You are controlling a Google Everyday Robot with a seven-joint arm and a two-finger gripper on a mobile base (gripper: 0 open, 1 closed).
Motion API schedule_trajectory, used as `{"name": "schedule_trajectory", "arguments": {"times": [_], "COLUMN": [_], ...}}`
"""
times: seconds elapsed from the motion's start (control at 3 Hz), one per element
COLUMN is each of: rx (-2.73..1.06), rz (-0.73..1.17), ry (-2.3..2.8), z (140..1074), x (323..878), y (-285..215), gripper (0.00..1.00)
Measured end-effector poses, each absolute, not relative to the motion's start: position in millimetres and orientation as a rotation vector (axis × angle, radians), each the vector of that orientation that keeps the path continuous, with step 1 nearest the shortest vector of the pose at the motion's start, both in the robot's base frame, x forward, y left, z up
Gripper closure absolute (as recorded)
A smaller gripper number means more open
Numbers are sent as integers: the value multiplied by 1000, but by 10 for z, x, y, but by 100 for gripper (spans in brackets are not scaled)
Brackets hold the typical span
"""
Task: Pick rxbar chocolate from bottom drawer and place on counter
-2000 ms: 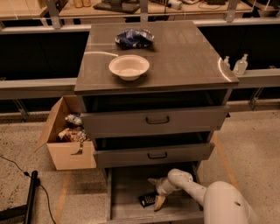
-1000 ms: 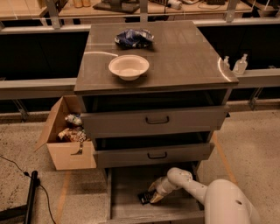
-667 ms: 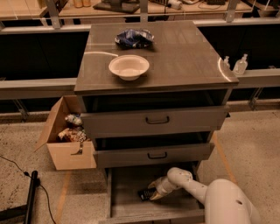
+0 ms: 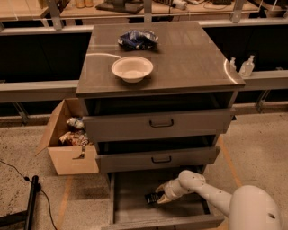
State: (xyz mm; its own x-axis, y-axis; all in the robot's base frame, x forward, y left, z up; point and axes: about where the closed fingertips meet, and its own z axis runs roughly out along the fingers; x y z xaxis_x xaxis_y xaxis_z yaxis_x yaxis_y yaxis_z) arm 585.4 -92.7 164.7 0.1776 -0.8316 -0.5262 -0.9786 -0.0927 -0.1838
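The pincer (image 4: 160, 196) is hanging low inside the bottom drawer (image 4: 130, 188); it is clenching the rxbar chocolate. The rxbar chocolate (image 4: 151, 198) is held between its fingers, long axis unclear.

We see a speckled beige floor (image 4: 256, 139) crossed by orange tape lines (image 4: 227, 161). Beyond the counter's (image 4: 189, 49) far edge runs a long pale bench (image 4: 27, 9) on metal legs (image 4: 55, 13). Off the left edge an open cardboard box (image 4: 72, 159) stands on the floor, a black cable (image 4: 13, 170) near it. Beside the front right corner two small bottles (image 4: 246, 67) stand on a grey ledge (image 4: 265, 80). Light glints along the counter's side edges. The gripper (image 4: 161, 197) sits below the front edge, in the bottom drawer (image 4: 130, 202).
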Motion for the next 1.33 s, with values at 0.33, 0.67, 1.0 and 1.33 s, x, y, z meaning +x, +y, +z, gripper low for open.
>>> {"name": "schedule_trajectory", "arguments": {"times": [0.33, 0.67, 1.0, 1.33], "rx": [-1943, -1935, -1917, -1897], "rz": [374, 347, 293, 299], "ry": [1713, 1721, 1718, 1712], "z": [1929, 2236, 2627, 2901], "x": [5782, 5677, 5617, 5572], "y": [-1060, -1220, -1396, -1511], "gripper": [100, 100, 100, 100]}}
